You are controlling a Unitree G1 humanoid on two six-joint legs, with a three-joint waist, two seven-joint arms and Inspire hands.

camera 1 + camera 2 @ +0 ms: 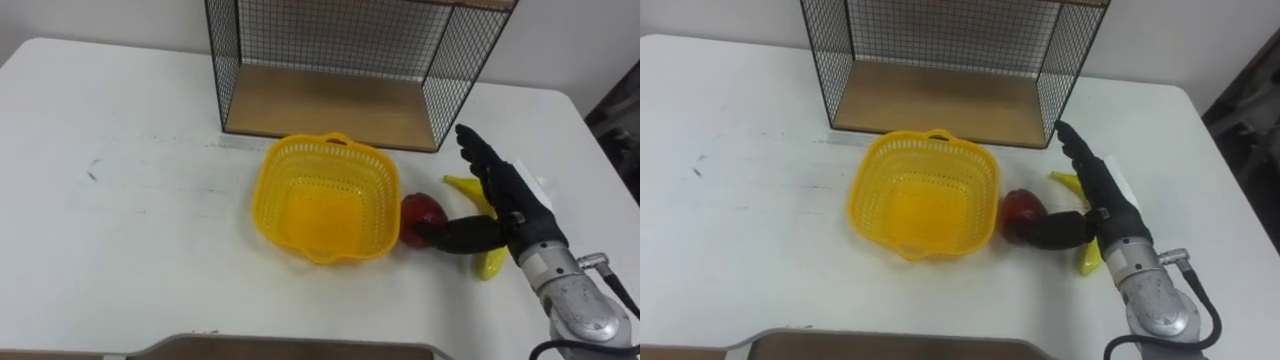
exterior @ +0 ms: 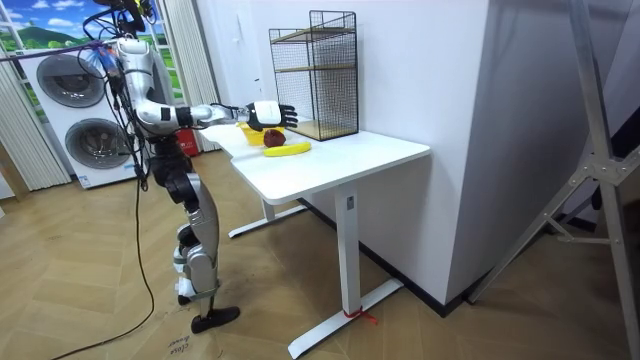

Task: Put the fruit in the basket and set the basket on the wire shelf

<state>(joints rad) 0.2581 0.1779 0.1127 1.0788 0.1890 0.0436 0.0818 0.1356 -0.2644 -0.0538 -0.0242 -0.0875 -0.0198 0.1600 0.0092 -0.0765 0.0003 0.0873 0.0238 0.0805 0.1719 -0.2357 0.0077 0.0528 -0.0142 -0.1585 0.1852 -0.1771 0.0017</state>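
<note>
I stand at the edge of the white worktop (image 1: 120, 200), with the washing machines (image 2: 68, 82) on the room view's left of me. My right hand (image 1: 510, 200) is held out over the right part of the worktop. Its fingers (image 1: 478, 155) are straight and lie close side by side, pointing toward the wire shelf (image 1: 330, 60), and they close on nothing. The thumb sticks out to the left, with its tip at the lower right side of the apple (image 1: 424, 210) (contact looks likely, but I cannot confirm it). The apple is red and sits on the worktop just beside the right wall of the basket (image 1: 322, 195), outside it. I cannot tell whether fruit and basket touch. The banana (image 1: 490, 262) lies on the worktop to the right of the apple and is partly covered by my hand. One yellow end shows near the fingers and the other near the wrist, so the apple lies between basket and banana. The basket is yellow plastic with a perforated wall. It stands upright on the worktop with its mouth up, directly in front of the wire shelf. Its far handle is close to the front edge of the shelf's wooden base board. The shelf is a black wire frame at the far side of the worktop, against the wall. The room view shows a second wooden board higher up in it.
</note>
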